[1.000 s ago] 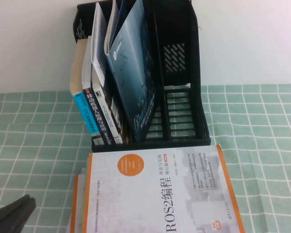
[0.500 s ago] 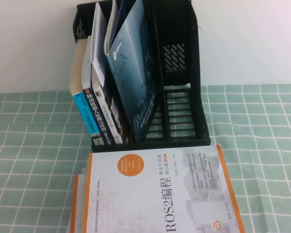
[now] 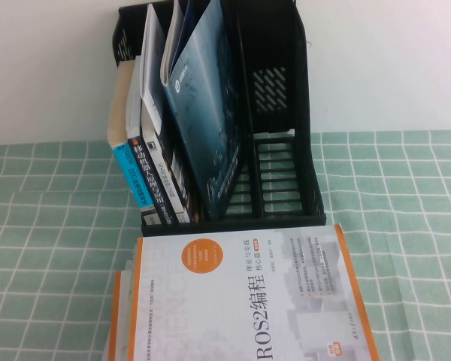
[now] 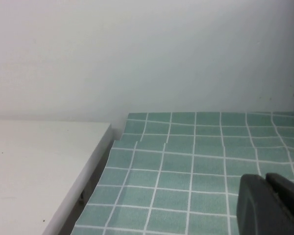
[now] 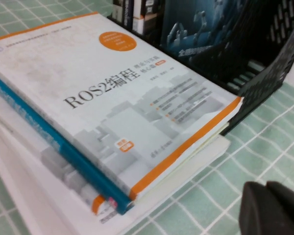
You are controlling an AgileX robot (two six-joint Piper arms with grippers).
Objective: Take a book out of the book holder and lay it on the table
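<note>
I see the desk (image 3: pixel 406 226) first, covered edge to edge in a mint-green cloth with a white grid, set against a plain white wall. At its far side stands the black book holder (image 3: pixel 282 113), a tall slotted file rack; its right compartments show only their vented walls, while the left ones hold a dark teal-blue book (image 3: pixel 203 120) leaning over, plus a pale yellow book with a blue band (image 3: pixel 128 143) and a few dark spines beside it. Directly in front of the holder lies the ROS2 book (image 3: pixel 248 301), flat and face up, white-grey with an orange border and an orange circle, its top edge just beside the rack's base. From my right wrist camera it rests on a small stack of other books (image 5: pixel 54 147), one with a blue spine. My right hand (image 5: pixel 272 210) hovers high near that stack's corner, fingers closed on nothing. My left hand (image 4: pixel 269 205) hangs over bare cloth by the desk's edge, apparently closed and empty
</note>
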